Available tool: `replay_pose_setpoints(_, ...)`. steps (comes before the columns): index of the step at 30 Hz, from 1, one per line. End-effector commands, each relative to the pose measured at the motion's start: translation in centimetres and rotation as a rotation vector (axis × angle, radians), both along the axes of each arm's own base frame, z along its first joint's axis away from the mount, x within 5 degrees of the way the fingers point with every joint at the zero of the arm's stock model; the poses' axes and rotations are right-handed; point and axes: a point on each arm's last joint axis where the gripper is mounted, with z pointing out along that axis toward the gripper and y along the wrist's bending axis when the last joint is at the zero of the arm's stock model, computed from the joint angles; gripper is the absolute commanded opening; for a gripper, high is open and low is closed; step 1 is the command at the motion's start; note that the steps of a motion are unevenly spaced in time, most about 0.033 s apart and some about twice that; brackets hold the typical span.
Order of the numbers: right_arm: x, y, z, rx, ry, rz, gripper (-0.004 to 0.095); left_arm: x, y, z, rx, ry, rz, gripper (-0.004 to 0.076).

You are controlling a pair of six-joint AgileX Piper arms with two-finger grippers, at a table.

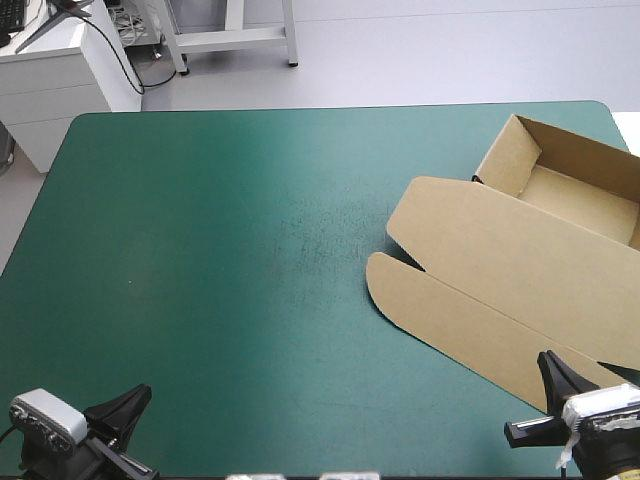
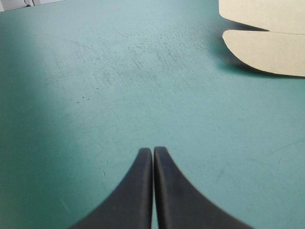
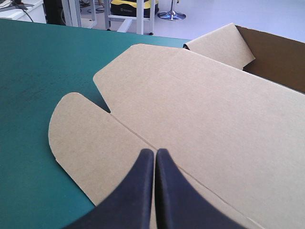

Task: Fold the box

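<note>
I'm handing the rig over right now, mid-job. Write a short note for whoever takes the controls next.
Left gripper: shut, empty, over bare teal-green cover near the table's near left corner.
Right gripper: shut, over the lid at its near edge; it is not touching.
Box: on the table's right side.
Done: tray walls raised at the far right.
Left: lid lies flat and its rounded flap is raised off the cover; probably fold that next.

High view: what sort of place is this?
Probably a robot test bench: a table with a teal-green cover, a part-folded brown cardboard box, and the black-fingered left gripper and right gripper.
</note>
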Motion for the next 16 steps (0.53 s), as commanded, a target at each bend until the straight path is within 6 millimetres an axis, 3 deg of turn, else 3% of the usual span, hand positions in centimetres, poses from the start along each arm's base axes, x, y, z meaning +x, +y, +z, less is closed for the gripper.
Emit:
replay_pose_setpoints(1,-0.54,-0.28,1.17,0.029,-0.1,-0.04,-0.0004,0.16,-0.1,1.32,-0.053,-0.067,0.002,-0.0008)
replay_pose_setpoints(16,-0.54,-0.28,1.2,0.033,-0.103,-0.04,-0.0004,0.15,-0.14,1.33,-0.064,-0.062,0.001,-0.0008)
